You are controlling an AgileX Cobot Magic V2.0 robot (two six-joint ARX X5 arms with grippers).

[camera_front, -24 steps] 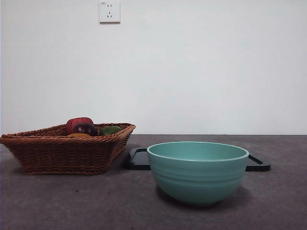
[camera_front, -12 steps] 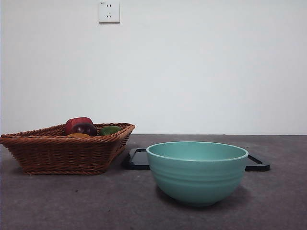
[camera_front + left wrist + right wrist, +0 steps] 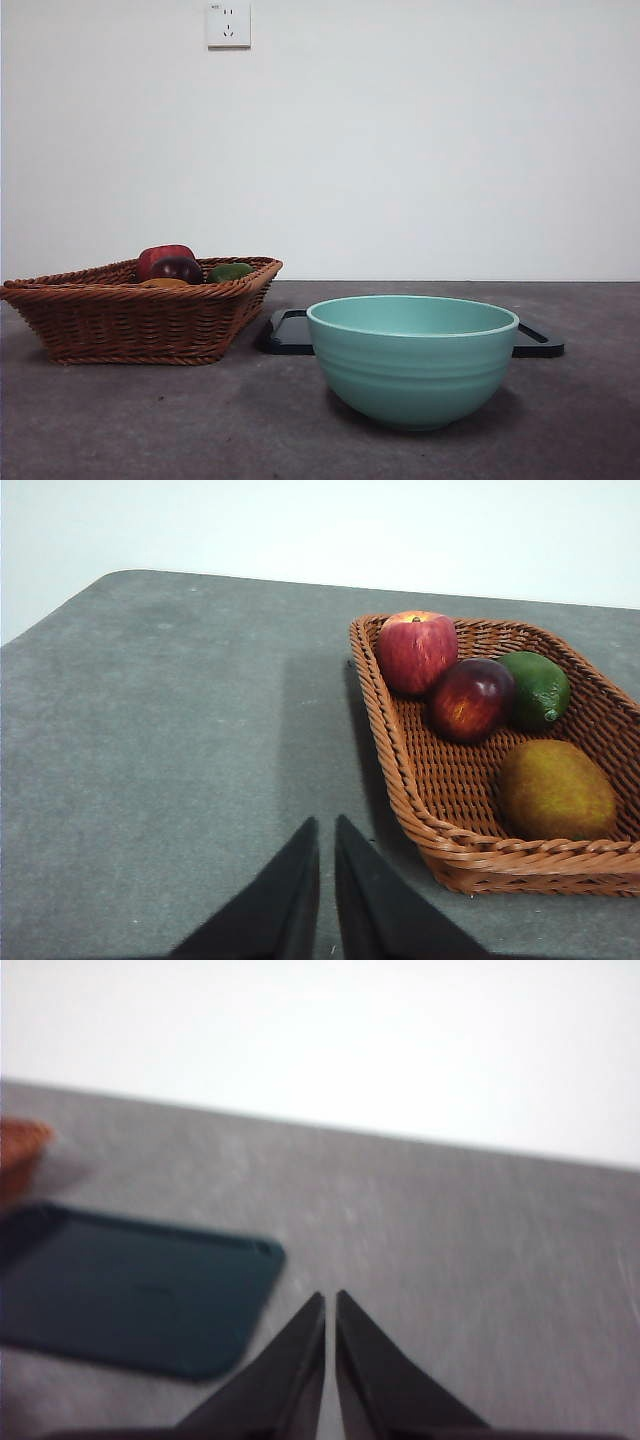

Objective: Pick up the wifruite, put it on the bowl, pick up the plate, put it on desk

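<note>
The wifruite [image 3: 557,789], a small orange-brown oval fruit, lies in a wicker basket [image 3: 400,740]; only its top shows in the front view [image 3: 165,283]. The teal-green bowl [image 3: 412,358] stands on the desk [image 3: 150,420] in front of a flat black tray [image 3: 290,335], which also shows in the right wrist view [image 3: 130,1295]. My left gripper [image 3: 327,825] is shut and empty over the bare desk beside the basket. My right gripper [image 3: 330,1300] is shut and empty above the desk, next to the tray. Neither arm shows in the front view.
The basket [image 3: 130,315] stands at the left and also holds a red apple [image 3: 416,651], a dark red-purple fruit [image 3: 472,699] and a green fruit [image 3: 535,688]. A white wall with a socket [image 3: 228,24] stands behind the desk.
</note>
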